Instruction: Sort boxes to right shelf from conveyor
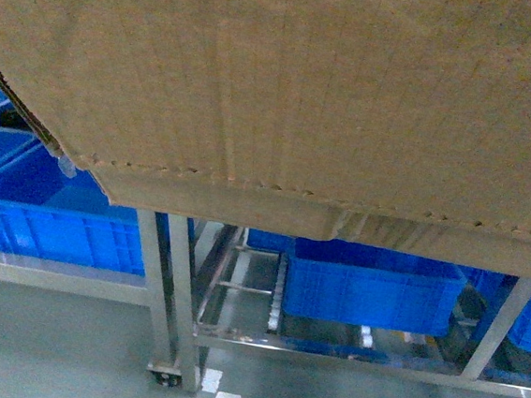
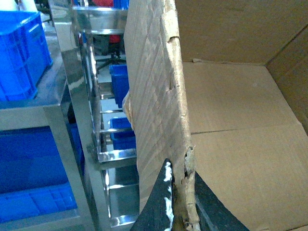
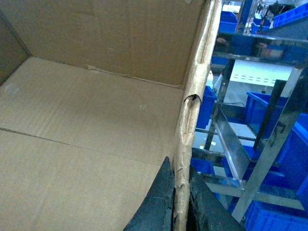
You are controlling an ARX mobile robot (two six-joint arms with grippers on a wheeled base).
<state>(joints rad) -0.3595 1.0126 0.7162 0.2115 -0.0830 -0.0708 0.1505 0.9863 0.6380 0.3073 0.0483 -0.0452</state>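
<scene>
A large brown cardboard box (image 1: 277, 78) is held up in front of the head camera and fills the upper half of that view; its ragged rim and bare inside show in both wrist views. My left gripper (image 2: 182, 169) is shut on the torn top edge of one side wall of the box (image 2: 154, 96), one finger outside and one inside. My right gripper (image 3: 179, 164) is shut the same way on the opposite wall of the box (image 3: 86, 120). Below and behind the box stands the stainless-steel shelf (image 1: 177, 285). The conveyor is out of view.
Blue plastic crates (image 1: 370, 284) sit on the rack's lower level, with more (image 1: 47, 216) at the left. Steel uprights and rails stand close beside the box on the left (image 2: 82, 110) and right (image 3: 260, 187). A grey floor (image 1: 44, 347) lies below.
</scene>
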